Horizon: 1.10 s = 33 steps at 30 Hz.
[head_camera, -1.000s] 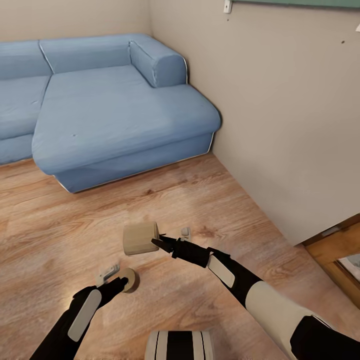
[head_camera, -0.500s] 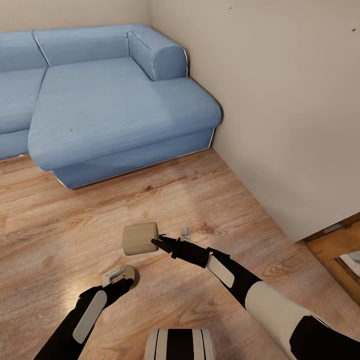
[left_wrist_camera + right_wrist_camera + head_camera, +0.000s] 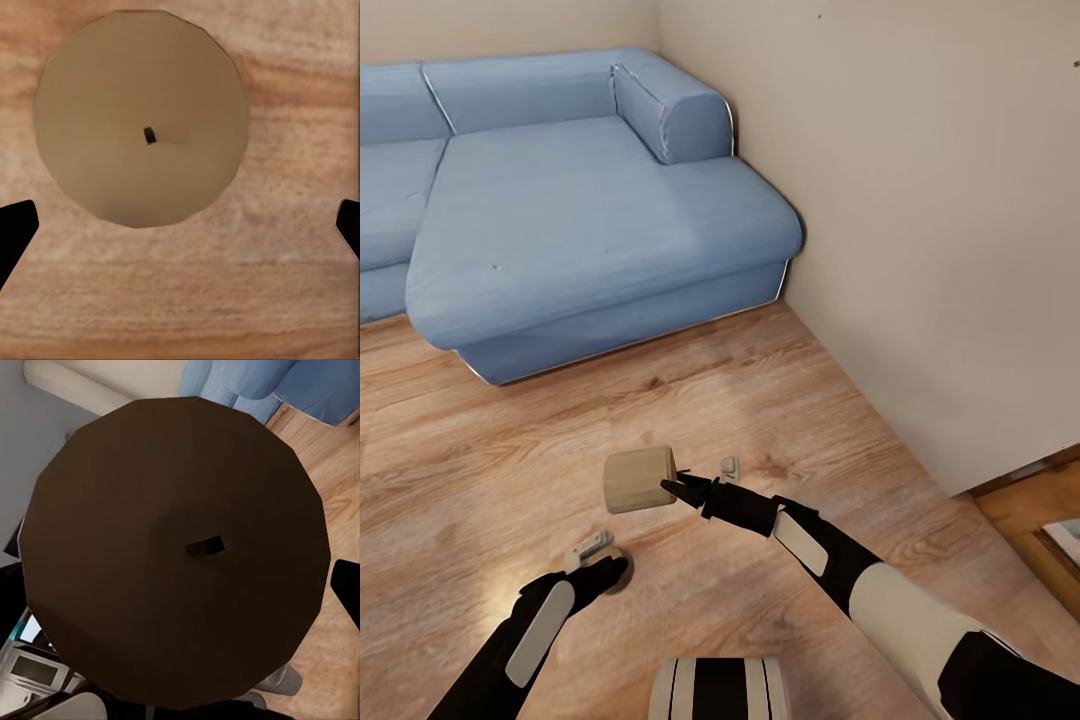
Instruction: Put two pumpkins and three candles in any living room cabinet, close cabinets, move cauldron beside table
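1. Wooden floor (image 3: 780, 380) runs to a blue sofa (image 3: 590, 210) far left.
2. Right gripper (image 3: 672, 487) is clamped on one candle (image 3: 638, 478), carried above the floor.
3. Left gripper (image 3: 608, 570), jaws apart, hovers over a second candle (image 3: 142, 116) on the floor.
4. Judging from this, storing is unfinished.

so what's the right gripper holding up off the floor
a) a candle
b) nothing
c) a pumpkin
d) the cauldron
a: the right gripper grips a beige candle lying on its side above the wood floor; its dark round top with the wick dot shows close in the right wrist view.
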### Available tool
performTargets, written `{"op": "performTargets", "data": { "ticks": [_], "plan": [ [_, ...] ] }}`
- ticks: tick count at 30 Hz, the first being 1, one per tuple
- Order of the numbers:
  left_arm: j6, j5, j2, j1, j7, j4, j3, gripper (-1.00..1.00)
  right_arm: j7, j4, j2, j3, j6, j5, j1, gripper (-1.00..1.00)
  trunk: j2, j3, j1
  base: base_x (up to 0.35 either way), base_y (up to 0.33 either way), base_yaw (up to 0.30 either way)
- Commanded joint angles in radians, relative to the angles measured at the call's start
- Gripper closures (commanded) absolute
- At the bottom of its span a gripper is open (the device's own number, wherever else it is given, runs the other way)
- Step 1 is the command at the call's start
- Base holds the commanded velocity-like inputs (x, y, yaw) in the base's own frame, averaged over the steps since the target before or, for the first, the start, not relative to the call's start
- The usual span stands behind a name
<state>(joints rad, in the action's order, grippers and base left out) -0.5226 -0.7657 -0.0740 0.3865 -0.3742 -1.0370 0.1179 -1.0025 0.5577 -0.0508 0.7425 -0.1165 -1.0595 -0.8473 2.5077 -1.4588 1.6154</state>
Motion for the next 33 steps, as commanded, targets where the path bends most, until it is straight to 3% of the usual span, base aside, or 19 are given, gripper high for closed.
{"op": "performTargets", "data": {
  "ticks": [1,33],
  "plan": [
    [0.0,-0.01,-0.001,0.0,-0.01,-0.001,0.003,-1.0,-0.002,-0.001,0.0,0.003,-0.011,-0.011,-0.001,1.0,0.0,-0.001,0.0,0.044,0.0,0.0],
    [0.0,-0.01,-0.004,0.0,-0.011,0.005,-0.003,-1.0,0.001,-0.002,0.0,0.003,-0.014,-0.009,-0.001,1.0,0.0,-0.001,0.0,0.061,0.036,0.0]
  ]
}}
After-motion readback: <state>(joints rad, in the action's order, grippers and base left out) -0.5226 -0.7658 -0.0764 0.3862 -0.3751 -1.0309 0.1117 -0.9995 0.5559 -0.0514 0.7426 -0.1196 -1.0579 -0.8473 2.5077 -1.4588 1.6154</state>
